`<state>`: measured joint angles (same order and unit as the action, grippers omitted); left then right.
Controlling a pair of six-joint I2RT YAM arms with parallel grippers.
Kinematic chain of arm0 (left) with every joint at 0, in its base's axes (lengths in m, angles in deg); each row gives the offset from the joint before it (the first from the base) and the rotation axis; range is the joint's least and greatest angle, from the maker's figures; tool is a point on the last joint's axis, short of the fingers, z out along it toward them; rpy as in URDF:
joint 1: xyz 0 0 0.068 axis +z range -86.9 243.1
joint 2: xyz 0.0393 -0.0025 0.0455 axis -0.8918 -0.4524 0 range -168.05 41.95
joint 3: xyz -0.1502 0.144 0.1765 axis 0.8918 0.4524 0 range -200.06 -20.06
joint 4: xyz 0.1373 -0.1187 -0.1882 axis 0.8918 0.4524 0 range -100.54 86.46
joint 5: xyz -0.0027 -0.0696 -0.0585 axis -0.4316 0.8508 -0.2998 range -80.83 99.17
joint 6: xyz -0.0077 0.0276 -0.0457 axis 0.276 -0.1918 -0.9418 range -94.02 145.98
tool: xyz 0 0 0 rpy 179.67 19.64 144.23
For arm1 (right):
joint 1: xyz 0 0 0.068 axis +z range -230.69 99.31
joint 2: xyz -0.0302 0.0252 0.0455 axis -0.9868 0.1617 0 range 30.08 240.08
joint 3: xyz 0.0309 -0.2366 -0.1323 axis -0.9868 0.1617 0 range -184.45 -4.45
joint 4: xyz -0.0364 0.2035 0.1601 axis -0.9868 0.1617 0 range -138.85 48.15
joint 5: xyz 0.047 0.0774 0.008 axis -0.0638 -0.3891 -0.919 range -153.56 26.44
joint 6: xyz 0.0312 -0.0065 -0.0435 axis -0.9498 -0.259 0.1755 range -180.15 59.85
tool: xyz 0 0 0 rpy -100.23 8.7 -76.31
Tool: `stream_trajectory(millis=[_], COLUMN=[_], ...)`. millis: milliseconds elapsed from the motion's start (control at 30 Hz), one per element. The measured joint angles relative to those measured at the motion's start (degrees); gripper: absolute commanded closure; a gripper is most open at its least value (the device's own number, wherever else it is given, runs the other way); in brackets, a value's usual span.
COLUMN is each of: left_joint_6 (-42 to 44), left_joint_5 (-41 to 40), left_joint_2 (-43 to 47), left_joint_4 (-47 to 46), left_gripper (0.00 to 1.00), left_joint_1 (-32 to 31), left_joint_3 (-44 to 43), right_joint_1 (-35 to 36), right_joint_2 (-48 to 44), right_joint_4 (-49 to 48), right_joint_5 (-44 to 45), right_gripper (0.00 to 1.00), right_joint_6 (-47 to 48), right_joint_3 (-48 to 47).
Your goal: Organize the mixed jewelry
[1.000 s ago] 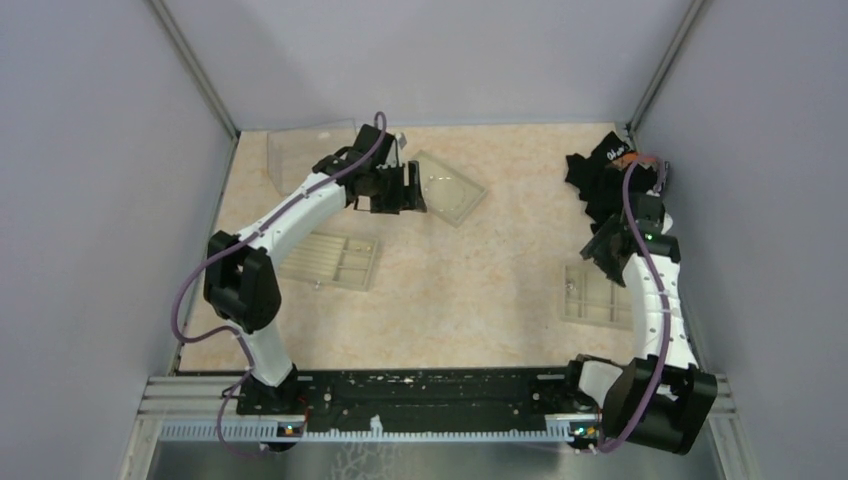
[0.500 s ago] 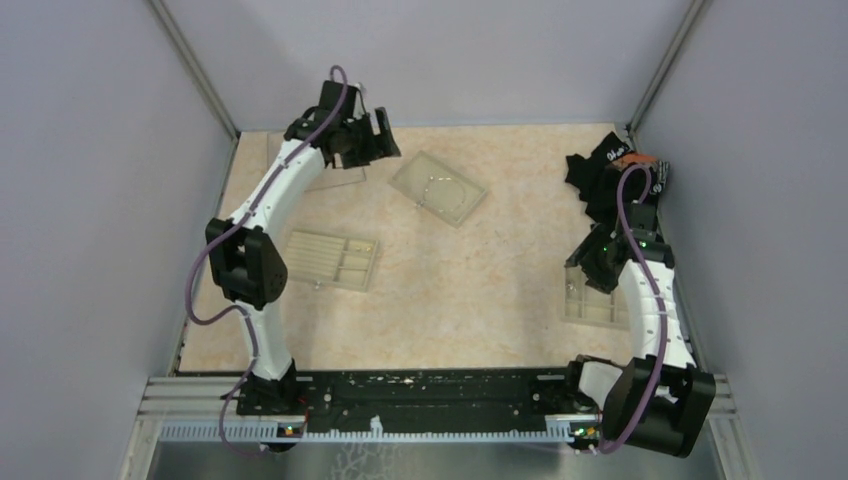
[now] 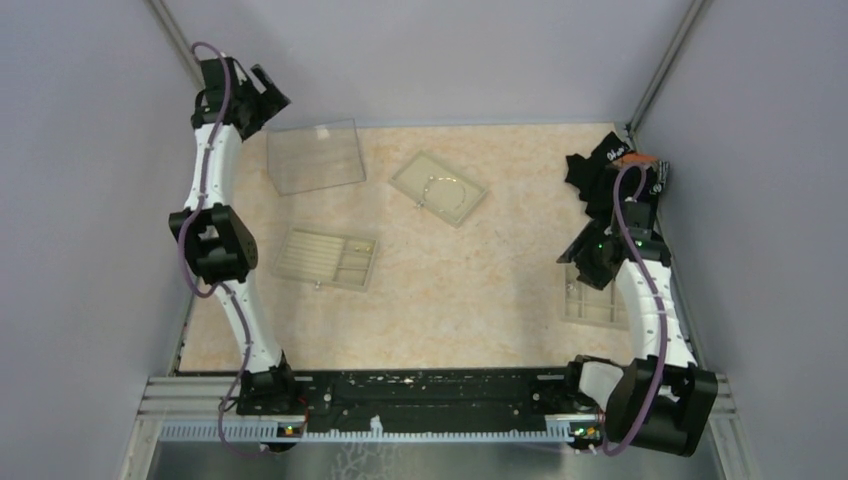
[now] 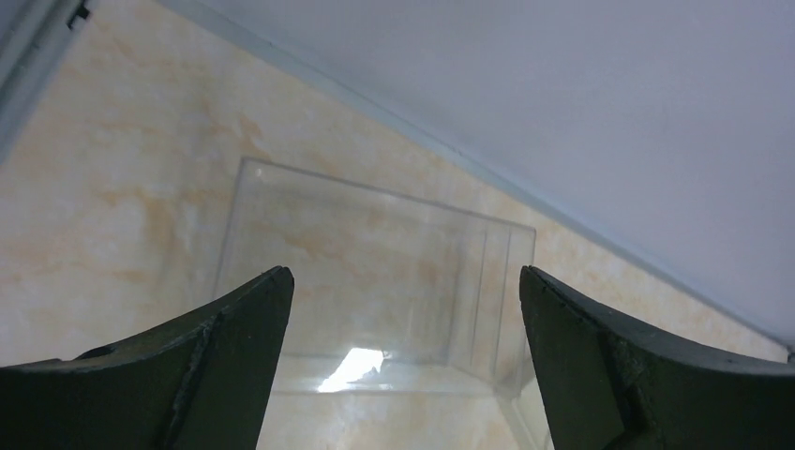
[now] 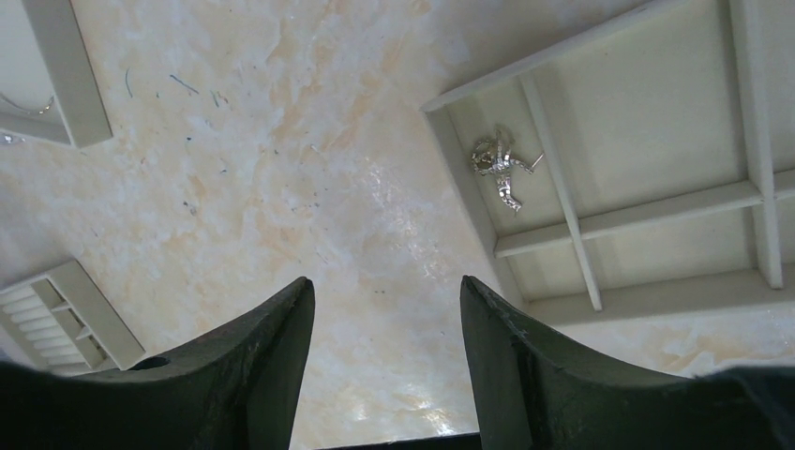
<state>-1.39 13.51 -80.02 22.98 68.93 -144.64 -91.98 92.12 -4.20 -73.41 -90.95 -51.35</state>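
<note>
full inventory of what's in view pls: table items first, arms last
wire loop: one, silvery, lying in the shallow tray, far centre
small jewelry piece: one, silvery, in a compartment of the right tray
shallow tray: one, pale beige, far centre
right tray: one, beige, compartmented, near right, partly hidden by the right arm
ridged tray: one, beige, compartmented, left of centre
clear box: one, transparent, far left
black cloth heap: one, black, far right corner
table: one, beige marbled
left gripper: open, empty, high at the far left corner
right gripper: open, empty, above the table beside the right tray
</note>
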Motion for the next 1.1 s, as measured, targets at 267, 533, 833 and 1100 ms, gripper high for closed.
stream_trajectory(millis=[267, 533, 833, 1100], left_joint_6=[1.7, 4.1, 4.3, 4.1], left_joint_5=[-0.9, -1.7, -0.2, -0.2], left_joint_2=[-9.8, -19.5, -19.6, -9.7], left_joint_4=[-10.6, -16.2, -16.8, -14.8], left_gripper=[0.04, 0.04, 0.07, 0.07], left_joint_1=[3.1, 4.1, 5.2, 4.2], left_joint_3=[-6.9, -9.6, -3.1, 10.9], right_joint_1=[1.7, 3.1, 5.2, 5.6], right_joint_2=[2.2, 6.6, 10.6, 12.1], right_joint_4=[-0.6, -0.5, -1.2, -2.0], right_joint_5=[-0.3, 0.0, 0.8, 1.2], right_gripper=[0.42, 0.43, 0.44, 0.44], right_joint_6=[-1.4, -1.8, -2.7, -2.8], right_joint_3=[0.0, -0.3, -4.0, -4.7])
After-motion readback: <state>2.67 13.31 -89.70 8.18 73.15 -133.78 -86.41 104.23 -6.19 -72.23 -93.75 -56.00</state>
